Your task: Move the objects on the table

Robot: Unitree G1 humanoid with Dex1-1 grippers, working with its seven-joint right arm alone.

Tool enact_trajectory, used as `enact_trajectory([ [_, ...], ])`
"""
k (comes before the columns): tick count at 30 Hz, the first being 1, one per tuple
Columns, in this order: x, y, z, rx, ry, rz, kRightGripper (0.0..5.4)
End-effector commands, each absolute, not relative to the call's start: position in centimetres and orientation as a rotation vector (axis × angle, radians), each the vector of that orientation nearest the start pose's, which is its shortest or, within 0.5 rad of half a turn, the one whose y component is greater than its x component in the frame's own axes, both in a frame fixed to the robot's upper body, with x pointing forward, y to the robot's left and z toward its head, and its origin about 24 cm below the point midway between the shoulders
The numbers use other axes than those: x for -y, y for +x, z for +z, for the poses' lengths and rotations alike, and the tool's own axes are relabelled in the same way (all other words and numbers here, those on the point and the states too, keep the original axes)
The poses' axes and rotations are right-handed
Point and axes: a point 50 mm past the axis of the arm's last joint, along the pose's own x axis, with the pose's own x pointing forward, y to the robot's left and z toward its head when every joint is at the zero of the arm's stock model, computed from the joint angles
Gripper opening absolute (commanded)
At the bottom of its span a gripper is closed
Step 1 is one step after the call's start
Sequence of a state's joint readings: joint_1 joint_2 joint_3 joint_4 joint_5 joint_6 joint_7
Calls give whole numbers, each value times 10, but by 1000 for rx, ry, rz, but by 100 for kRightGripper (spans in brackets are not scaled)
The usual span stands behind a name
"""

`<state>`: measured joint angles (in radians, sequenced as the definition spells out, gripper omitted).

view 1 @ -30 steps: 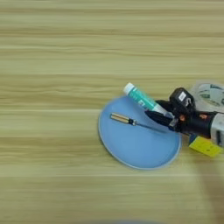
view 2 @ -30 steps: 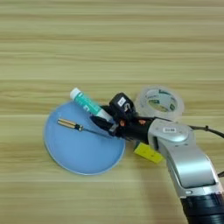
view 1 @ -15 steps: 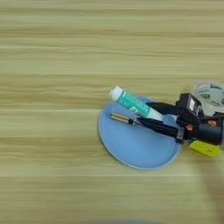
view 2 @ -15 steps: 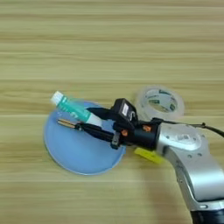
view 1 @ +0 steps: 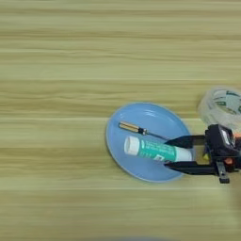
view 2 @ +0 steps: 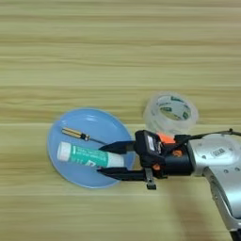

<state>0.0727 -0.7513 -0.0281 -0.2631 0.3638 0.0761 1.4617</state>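
Plate (view 2: 70,173) sits on counter (view 2: 117,47), right of centre. Above plate: glue stick (view 2: 89,156) held in the air; screwdriver (view 2: 77,135) on plate just behind it. Gripper (view 2: 110,160) reaches in from the right, one finger either side of the stick's right end. Tape roll (view 2: 170,112) behind gripper, off plate.

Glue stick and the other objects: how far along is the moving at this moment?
Done: the screwdriver lies on the blue plate. In hand: the glue stick is held over the plate with its right end between the fingers of the right end effector. Left: the puzzle cube, mostly hidden by the gripper. The tape roll sits on the table.
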Motion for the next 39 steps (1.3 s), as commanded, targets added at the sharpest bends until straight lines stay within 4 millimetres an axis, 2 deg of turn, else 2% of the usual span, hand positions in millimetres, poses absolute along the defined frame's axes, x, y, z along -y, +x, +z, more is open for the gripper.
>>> enact_trajectory([
  [1,220,197,109,-248,-541,1567,170],
  [6,244,197,101,-329,-585,1533,170],
  [16,281,169,83,-509,-630,1513,170],
  [22,299,172,68,-607,-687,1455,170],
  [28,307,183,63,-604,-691,1379,170],
  [39,304,186,57,-596,-671,1376,170],
])
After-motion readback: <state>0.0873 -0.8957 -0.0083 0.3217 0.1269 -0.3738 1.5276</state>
